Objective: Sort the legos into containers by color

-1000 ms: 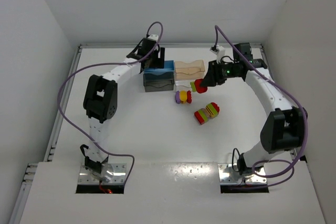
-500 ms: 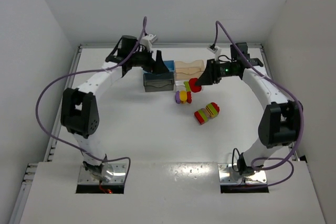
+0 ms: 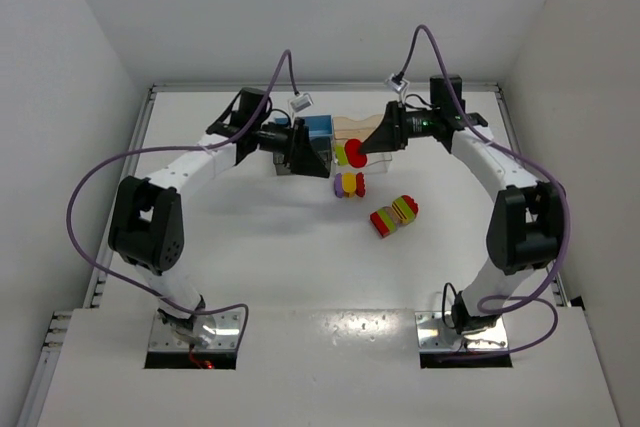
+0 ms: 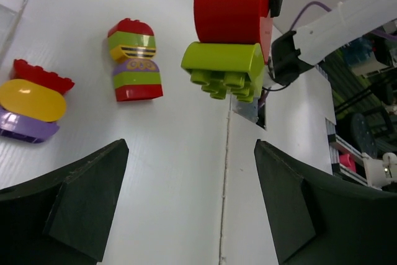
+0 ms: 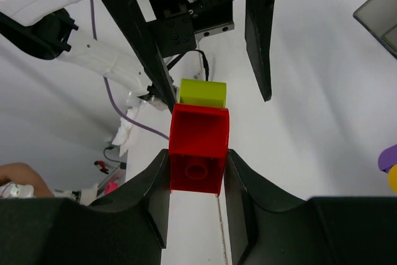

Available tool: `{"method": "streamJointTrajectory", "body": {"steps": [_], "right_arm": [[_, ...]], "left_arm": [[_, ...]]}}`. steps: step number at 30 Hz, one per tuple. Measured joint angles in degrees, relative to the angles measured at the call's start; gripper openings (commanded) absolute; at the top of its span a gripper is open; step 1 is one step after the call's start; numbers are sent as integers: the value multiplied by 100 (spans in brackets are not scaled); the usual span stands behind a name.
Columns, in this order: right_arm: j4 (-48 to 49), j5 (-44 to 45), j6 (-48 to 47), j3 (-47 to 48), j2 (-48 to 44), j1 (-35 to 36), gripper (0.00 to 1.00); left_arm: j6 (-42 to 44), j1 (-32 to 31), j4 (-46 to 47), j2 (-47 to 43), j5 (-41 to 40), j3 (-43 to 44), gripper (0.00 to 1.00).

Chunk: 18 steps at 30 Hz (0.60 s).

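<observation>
while the striped clump (image 3: 393,215) and, past it, the purple-yellow clump (image 3: 348,184) lie on the white table (image 3: 270,247), my right gripper (image 5: 196,156) pinches the red brick (image 5: 198,141), green brick (image 5: 203,94) stuck on, aloft just before the bins (image 3: 360,127). left gripper (image 4: 189,197) gapes empty. light, hard, slick: i'd pinch green's flat sides. white walls (image 3: 320,17) behind.

Layout at the far middle of the white counter (image 3: 250,247)
The stacked red and lime green plastic brick pair (image 3: 350,154) hangs raised in the right tool (image 3: 362,150), at the near side of the joined block of small rectangular plastic bins (image 3: 362,127), with the left tool (image 3: 322,157) facing it from the left. The purple, yellow and red brick clump (image 3: 348,184) lies just nearer; the striped red, lime, yellow and purple brick clump (image 3: 394,214) lies nearer still, rightward
</observation>
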Motion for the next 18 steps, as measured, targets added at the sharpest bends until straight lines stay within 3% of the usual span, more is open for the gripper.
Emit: {"method": "streamJointTrajectory", "body": {"steps": [11,18], "right_arm": [[258,-109,214,-181,0,39,0],[339,-179,243,-258,0,120,0]], "left_arm": [[-114,-238,59,22,273,216,86],[-680,-264,706,168,282,260,84]]}}
